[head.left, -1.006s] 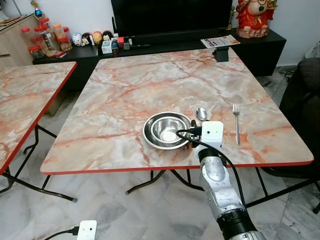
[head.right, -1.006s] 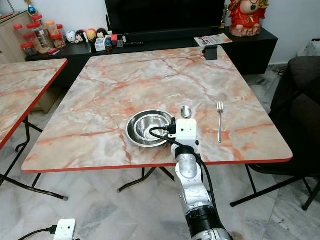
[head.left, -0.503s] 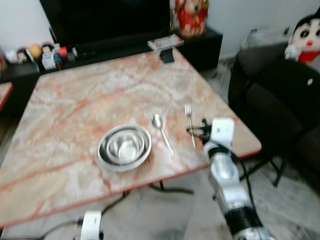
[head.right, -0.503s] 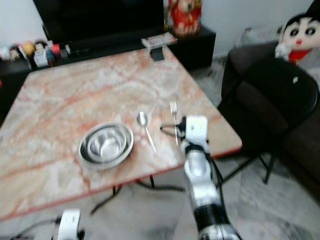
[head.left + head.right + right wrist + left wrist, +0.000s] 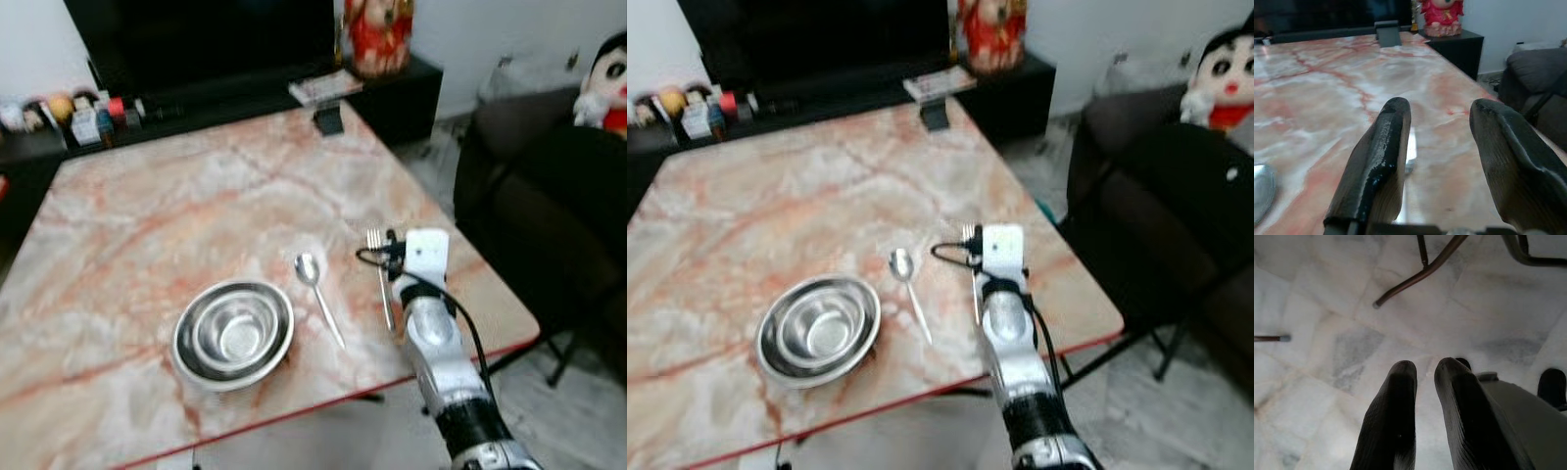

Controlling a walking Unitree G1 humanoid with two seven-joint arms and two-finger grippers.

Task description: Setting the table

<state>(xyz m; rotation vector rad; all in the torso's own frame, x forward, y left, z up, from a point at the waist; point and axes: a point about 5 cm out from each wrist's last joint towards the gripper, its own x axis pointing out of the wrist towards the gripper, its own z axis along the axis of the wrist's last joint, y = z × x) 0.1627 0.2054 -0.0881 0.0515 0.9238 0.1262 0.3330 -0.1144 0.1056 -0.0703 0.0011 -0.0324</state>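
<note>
On the marble table [image 5: 176,211] a steel bowl [image 5: 233,333] stands near the front edge. A spoon [image 5: 319,284] lies just to its right, and a fork [image 5: 380,279] lies further right, both pointing away from me. My right gripper [image 5: 389,255] hovers low over the fork, open. In the right wrist view its two black fingers [image 5: 1378,161] straddle a shiny strip of the fork [image 5: 1410,147] without touching it. My left gripper [image 5: 1425,377] hangs over the floor tiles, fingers close together, holding nothing.
A small black stand [image 5: 328,119] sits at the table's far edge. Behind it is a dark TV cabinet [image 5: 196,93] with small figurines and a red statue [image 5: 377,34]. A dark sofa [image 5: 563,211] with a doll [image 5: 609,83] is close on the right.
The whole view has swung and is blurred. My right gripper has gone from beside the bowl and spoon across to the fork. Bowl, spoon and fork lie as before.
</note>
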